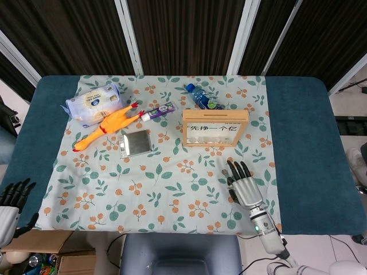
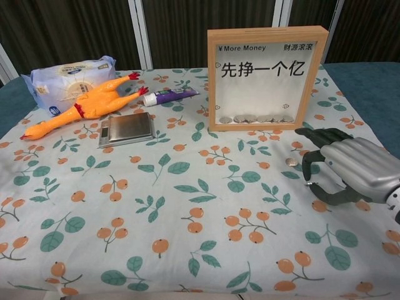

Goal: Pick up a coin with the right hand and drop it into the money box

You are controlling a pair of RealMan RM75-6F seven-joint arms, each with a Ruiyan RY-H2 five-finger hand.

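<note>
Silver-backed and dark-fingered, the right hand (image 2: 345,169) hovers low over the leaf-and-berry patterned cloth (image 2: 187,206) on the table, fingers spread and curved downward, pinching a coin between thumb and index finger. A small silver coin (image 2: 290,161) lies flat on the cloth just beside the fingertips, at about ten o'clock from the hand. The wooden-framed money box with a clear front (image 2: 267,77) stands upright at twelve o'clock from the coin, a row of coins resting along its bottom. At the table's near corner, toward eight o'clock in the head view, the left hand (image 1: 10,203) hangs off the edge with fingers apart, holding nothing.
</note>
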